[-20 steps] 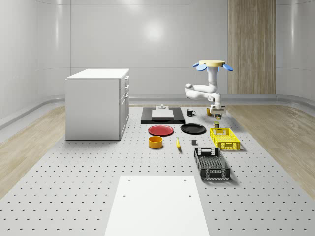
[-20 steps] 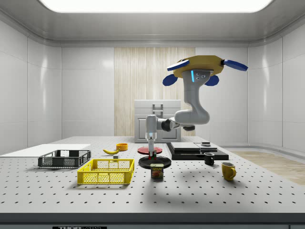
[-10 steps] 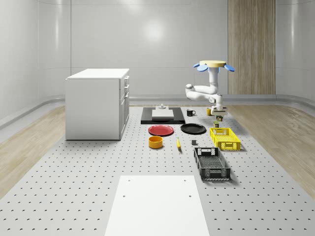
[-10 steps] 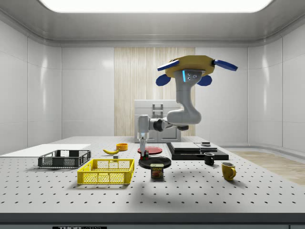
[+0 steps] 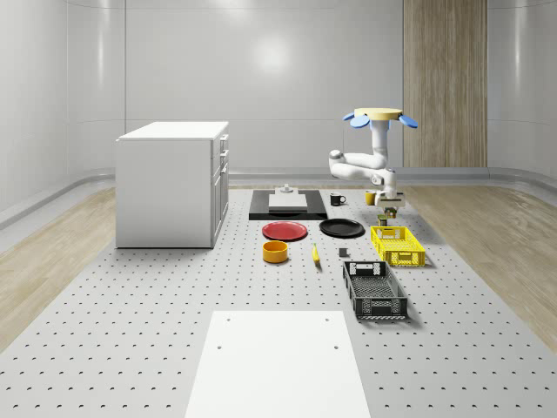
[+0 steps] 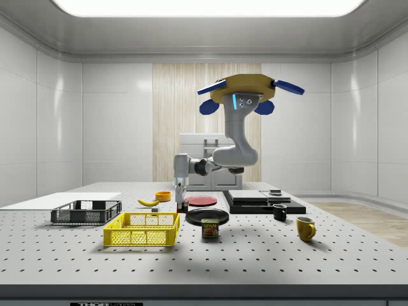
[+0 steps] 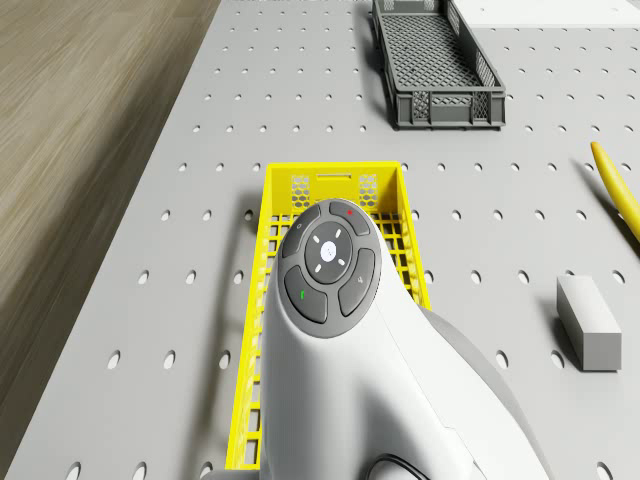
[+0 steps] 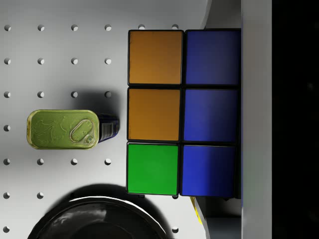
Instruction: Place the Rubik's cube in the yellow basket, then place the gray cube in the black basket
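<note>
Hovering above the perforated table (image 5: 130, 348), the drone (image 6: 250, 92) hangs well past the far end of the yellow basket (image 6: 143, 229), its white arm (image 6: 233, 150) folded down and toward the side view's left. The gripper (image 6: 179, 203) points straight down, clenched on the Rubik's cube (image 8: 182, 112), which it holds in the air just beside the basket's end nearest the black plate (image 6: 204, 217). Through the wrist camera the cube shows orange, green and blue squares, pressed against one finger (image 8: 256, 119). Below it on the table stand a tin of meat (image 8: 65, 129) with a ring-pull lid and the rim of the black plate, the tin just beside the basket's end in the side view.

From the drone's camera the arm's button-topped link (image 7: 328, 270) covers much of the yellow basket, and the gray cube (image 7: 588, 322) lies on the table well apart from the basket, near a banana (image 7: 620, 190). The black basket (image 7: 435, 65) sits beyond the yellow one, in line with it.

Elsewhere on the table are a red plate (image 5: 285, 231), an orange bowl (image 5: 275, 252), a black mug (image 6: 279, 211) and a yellow mug (image 6: 305, 228).
</note>
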Robot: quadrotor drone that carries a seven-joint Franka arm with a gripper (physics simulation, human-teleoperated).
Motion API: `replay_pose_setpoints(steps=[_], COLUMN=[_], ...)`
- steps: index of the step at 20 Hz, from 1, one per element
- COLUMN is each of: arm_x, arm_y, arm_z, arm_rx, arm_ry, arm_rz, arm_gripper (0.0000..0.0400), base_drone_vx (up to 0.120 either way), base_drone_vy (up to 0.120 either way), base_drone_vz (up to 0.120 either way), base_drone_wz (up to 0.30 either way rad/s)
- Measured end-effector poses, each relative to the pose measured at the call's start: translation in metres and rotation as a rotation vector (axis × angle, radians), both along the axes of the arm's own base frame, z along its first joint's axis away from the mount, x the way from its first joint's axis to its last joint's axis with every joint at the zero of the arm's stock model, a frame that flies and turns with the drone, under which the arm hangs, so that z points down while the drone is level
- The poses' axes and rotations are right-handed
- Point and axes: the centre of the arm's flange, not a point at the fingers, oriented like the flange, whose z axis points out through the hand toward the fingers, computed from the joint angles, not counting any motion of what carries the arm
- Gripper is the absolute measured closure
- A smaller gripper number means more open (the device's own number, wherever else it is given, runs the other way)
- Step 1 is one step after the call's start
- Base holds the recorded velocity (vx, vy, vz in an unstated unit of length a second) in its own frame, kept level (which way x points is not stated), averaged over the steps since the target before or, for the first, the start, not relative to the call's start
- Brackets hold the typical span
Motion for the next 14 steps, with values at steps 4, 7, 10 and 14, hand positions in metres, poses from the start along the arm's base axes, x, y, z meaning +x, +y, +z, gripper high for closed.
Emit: replay_pose_setpoints(steps=[4,7,10,14], arm_x=[0.0000,0.0000,0.0000,0.0000], arm_y=[0.0000,0.0000,0.0000,0.0000], arm_z=[0.0000,0.0000,0.0000,0.0000], arm_rx=[0.000,0.000,0.000,0.000], arm_ry=[0.000,0.000,0.000,0.000], arm_rz=[0.000,0.000,0.000,0.000], arm_gripper=[0.0078,0.0078,0.0078,0.0078], base_drone_vx=[0.120,0.120,0.120,0.120], base_drone_vy=[0.000,0.000,0.000,-0.090], base_drone_vz=[0.000,0.000,0.000,0.000], base_drone_wz=[0.000,0.000,0.000,0.000])
